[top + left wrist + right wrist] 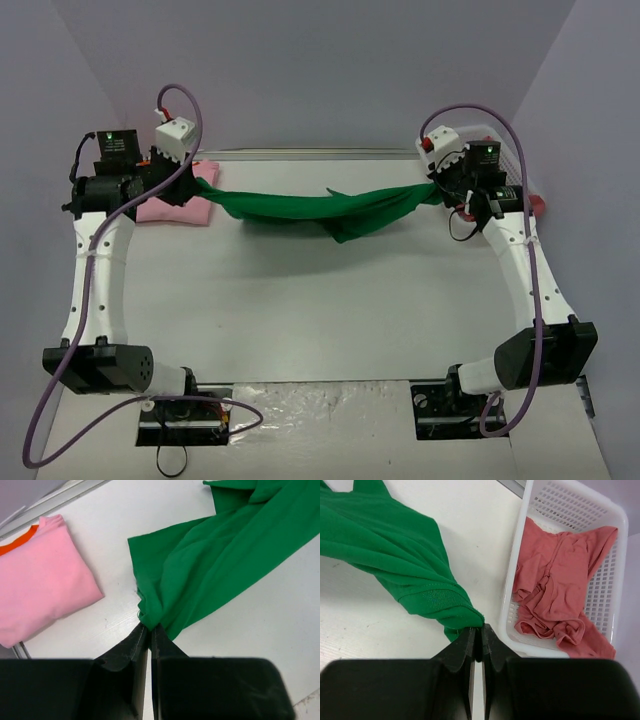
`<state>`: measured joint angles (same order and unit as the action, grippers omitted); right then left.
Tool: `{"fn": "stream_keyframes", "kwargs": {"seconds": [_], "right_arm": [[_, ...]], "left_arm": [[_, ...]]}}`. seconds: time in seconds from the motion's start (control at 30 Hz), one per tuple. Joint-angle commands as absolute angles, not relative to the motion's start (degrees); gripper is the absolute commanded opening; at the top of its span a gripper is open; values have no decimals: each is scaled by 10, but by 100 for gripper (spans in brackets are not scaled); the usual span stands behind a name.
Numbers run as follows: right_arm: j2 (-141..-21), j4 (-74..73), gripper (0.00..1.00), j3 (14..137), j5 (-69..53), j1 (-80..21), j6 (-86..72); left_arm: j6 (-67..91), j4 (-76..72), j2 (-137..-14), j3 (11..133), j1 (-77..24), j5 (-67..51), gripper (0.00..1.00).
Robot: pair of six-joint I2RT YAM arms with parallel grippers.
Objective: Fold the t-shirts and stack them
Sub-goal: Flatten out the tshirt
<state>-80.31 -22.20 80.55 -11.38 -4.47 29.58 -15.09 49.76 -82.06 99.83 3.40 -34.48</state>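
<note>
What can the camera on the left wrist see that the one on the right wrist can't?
Only the left wrist view: a folded pink shirt, with the edge of an orange shirt peeking out beside it. Only the right wrist view: a white basket holding a crumpled red shirt. Both: the green shirt, pinched in the shut left hand in one, the shut right hand in the other.

My left pincer and right pincer hold 1 stretched t-shirt between them across the worktop. At its left end lie 2 stacked folded t-shirts; at its right, another t-shirt lies in the basket.
</note>
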Motion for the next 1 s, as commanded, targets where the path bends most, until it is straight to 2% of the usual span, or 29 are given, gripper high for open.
{"fn": "stream_keyframes", "kwargs": {"seconds": [0.0,0.57,0.97], "right_arm": [[-796,-225,0,831,-114,-40,290],[-737,-236,0,736,-128,-40,308],[-759,-218,0,859,-115,-40,297]], "left_arm": [[-164,532,-803,968,35,-319,2],[-168,536,-723,939,38,-287,2],[-60,370,-653,908,48,-175,2]]}}
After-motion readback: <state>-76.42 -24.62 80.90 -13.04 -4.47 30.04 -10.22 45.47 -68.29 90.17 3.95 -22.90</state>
